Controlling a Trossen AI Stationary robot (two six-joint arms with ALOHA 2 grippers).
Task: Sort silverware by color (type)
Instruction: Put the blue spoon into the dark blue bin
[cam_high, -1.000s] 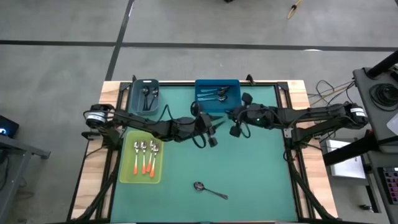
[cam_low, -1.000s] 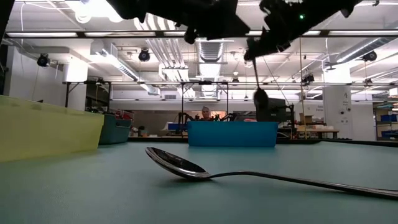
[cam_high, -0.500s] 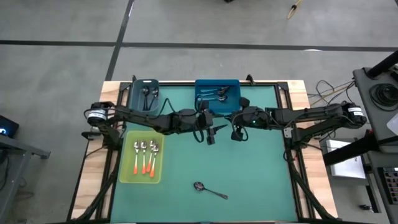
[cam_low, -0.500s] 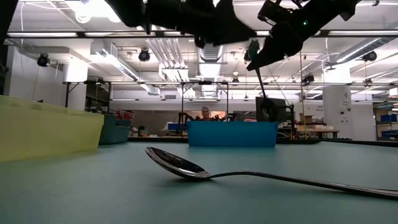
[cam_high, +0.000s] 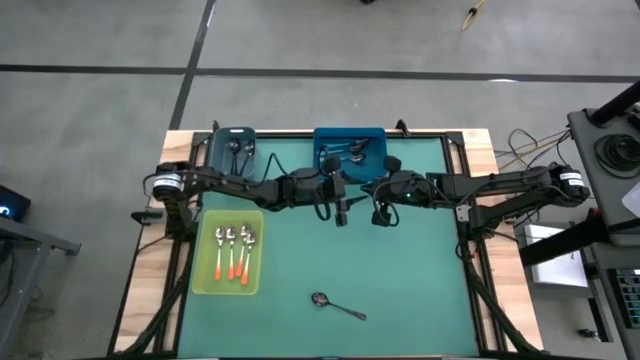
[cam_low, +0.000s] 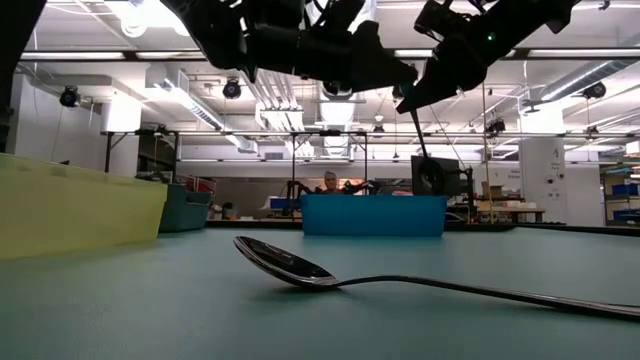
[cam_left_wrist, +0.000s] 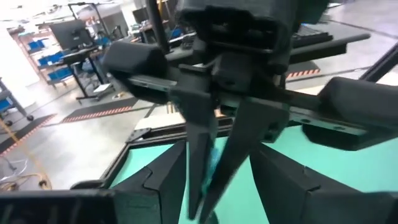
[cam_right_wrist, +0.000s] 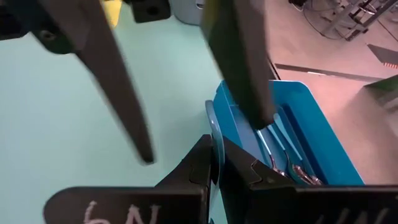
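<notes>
Two grippers meet above the middle of the green table (cam_high: 400, 280), just near of the blue bin (cam_high: 350, 150). The right gripper (cam_right_wrist: 211, 163) is clenched on a light-blue-handled spoon (cam_low: 418, 140) that hangs bowl-down beside that bin. The left gripper (cam_high: 340, 212) hangs alongside, fingers (cam_left_wrist: 198, 155) parted and holding nothing. One all-metal spoon (cam_high: 338, 306) lies alone near the table's front edge. Four orange-handled spoons (cam_high: 234, 252) rest in the yellow-green tray (cam_high: 205, 282) at left; dark spoons (cam_high: 236, 153) sit in the grey bin (cam_high: 217, 170), far left.
</notes>
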